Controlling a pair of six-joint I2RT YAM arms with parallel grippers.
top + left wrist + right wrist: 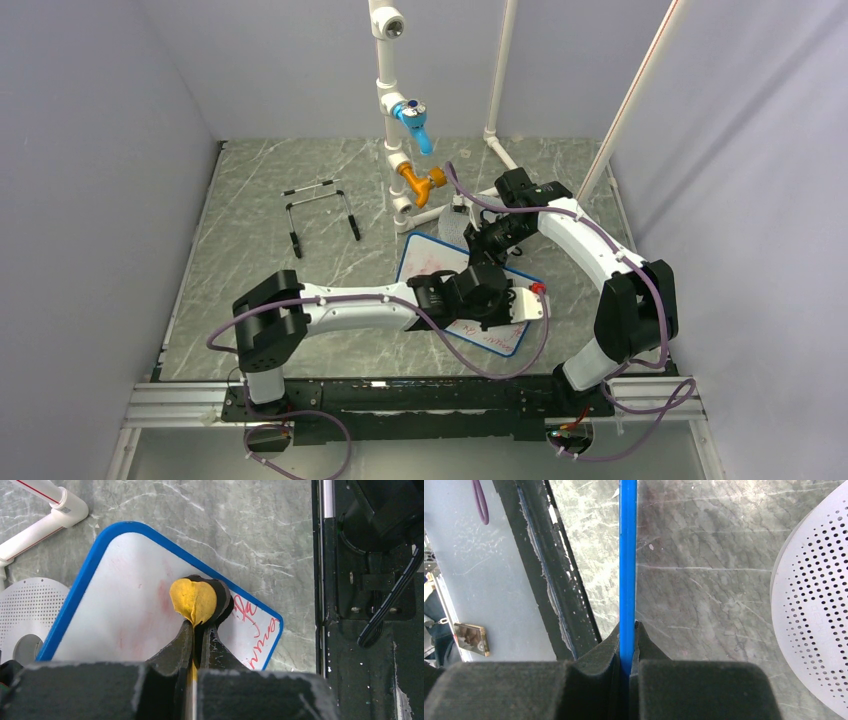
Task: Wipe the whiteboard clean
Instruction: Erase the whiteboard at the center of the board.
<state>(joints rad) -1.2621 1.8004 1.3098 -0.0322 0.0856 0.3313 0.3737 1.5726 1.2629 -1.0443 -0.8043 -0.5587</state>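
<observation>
Diagonally set whiteboard [428, 257]; left tool [201, 627] clamps probable cloth [192, 600], right tool [626, 630] its frame [627, 555].

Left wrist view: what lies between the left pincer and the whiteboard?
A yellow pad with black backing, clamped in the shut left pincer, sits between it and the whiteboard, as the left wrist view shows.

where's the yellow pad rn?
Left wrist view: the yellow pad is clamped in the left hand, near the edge of the whiteboard, right beside the red writing at its corner.
</observation>
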